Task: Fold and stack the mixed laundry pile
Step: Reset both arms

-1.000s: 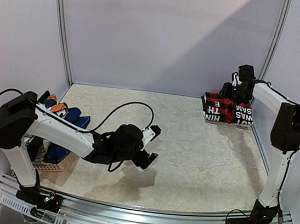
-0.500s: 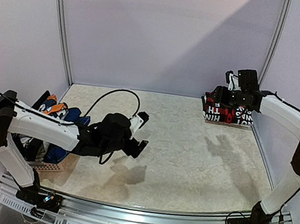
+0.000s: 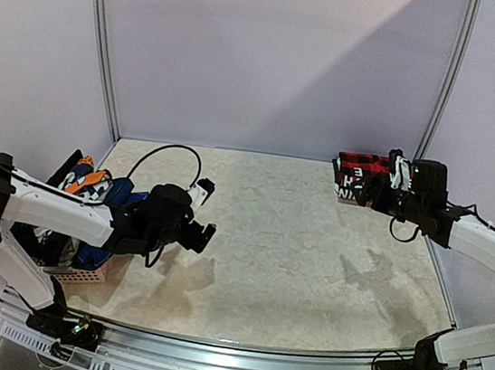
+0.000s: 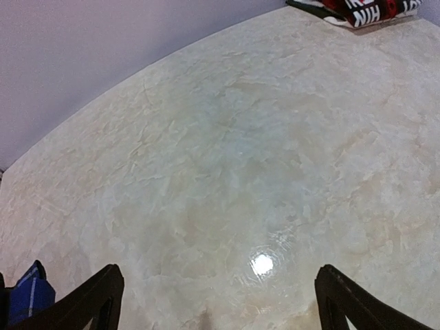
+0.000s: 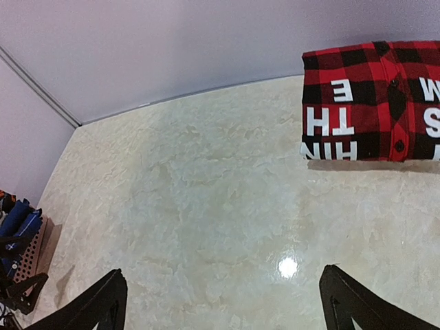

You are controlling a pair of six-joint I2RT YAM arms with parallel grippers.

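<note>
A folded red-black plaid shirt (image 3: 361, 172) with white lettering lies at the back right corner, also seen in the right wrist view (image 5: 375, 117) and at the top edge of the left wrist view (image 4: 364, 8). The rest of the mixed laundry pile (image 3: 101, 189), blue, navy and orange pieces, sits bunched in a basket at the left. My right gripper (image 3: 382, 186) hovers just in front of the folded shirt, open and empty (image 5: 221, 292). My left gripper (image 3: 205, 209) hangs over bare table right of the pile, open and empty (image 4: 216, 292).
The small pinkish woven basket (image 3: 82, 275) stands at the near left edge and shows in the right wrist view (image 5: 33, 256). A blue plaid piece (image 4: 27, 295) pokes in beside my left finger. Purple walls enclose the marbled tabletop (image 3: 294, 246).
My right gripper has let go and drawn back from the folded shirt, its jaws now wide. My left arm has swung left, toward the basket.
</note>
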